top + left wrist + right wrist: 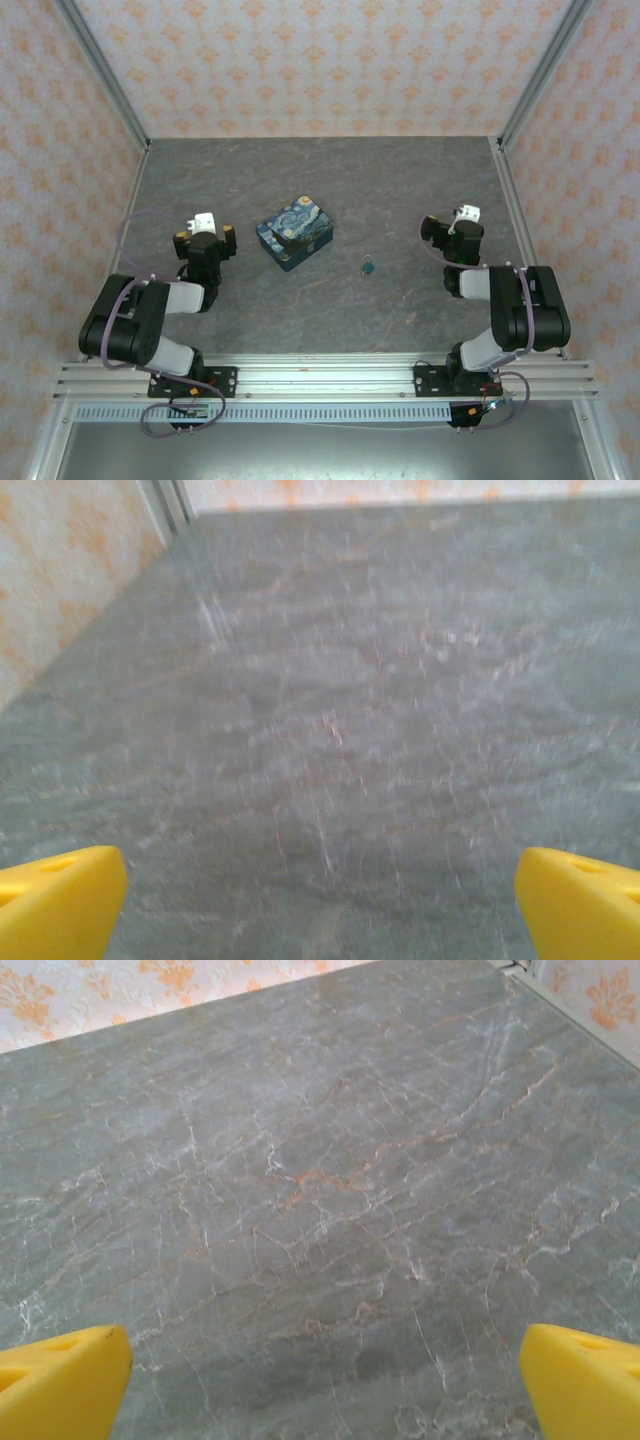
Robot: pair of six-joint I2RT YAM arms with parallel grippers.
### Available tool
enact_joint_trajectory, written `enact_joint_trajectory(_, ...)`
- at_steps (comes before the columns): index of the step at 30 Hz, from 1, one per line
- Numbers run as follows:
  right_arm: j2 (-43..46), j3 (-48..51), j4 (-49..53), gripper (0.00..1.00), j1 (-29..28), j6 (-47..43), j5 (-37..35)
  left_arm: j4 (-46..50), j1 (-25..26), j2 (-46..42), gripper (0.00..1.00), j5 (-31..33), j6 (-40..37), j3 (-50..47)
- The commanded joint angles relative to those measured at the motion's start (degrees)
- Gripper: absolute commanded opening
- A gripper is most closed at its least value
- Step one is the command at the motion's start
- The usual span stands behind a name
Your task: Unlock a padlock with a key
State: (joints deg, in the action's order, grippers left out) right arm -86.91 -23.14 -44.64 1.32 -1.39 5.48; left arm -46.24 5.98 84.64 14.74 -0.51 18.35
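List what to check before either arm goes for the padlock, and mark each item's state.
1. Left gripper open and empty: ok, its jaws are wide with bare table between them.
2. Right gripper open and empty: ok, same.
3. Padlock located: ok, it lies on the table to the right of the tin box and apart from it.
4. Key located: cannot tell, the dark bit at the padlock is too small to identify.
5. Approach from the right gripper to the padlock: looks ok, nothing lies between them.
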Motion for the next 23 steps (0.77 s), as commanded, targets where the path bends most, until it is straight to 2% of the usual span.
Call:
enact_joint_trajectory(1,-0.11,-0.7,0.12,0.99,-0.01,-0.98,0.46,0.95,-0.48,1.48,1.0,-3.47,-1.38,5.01)
enact_joint_trajectory(4,-0.17,-0.6,-0.16,0.99,-0.17,-1.07,0.35,3.52,-2.37,1.07,1.0,-6.38,0.05,5.88)
enact_joint_trajectory(23,-0.18,-0.96,0.52,0.99,-1.15,-1.44,-1.79,3.26,-2.5,1.14,1.0,-6.58,0.04,5.91)
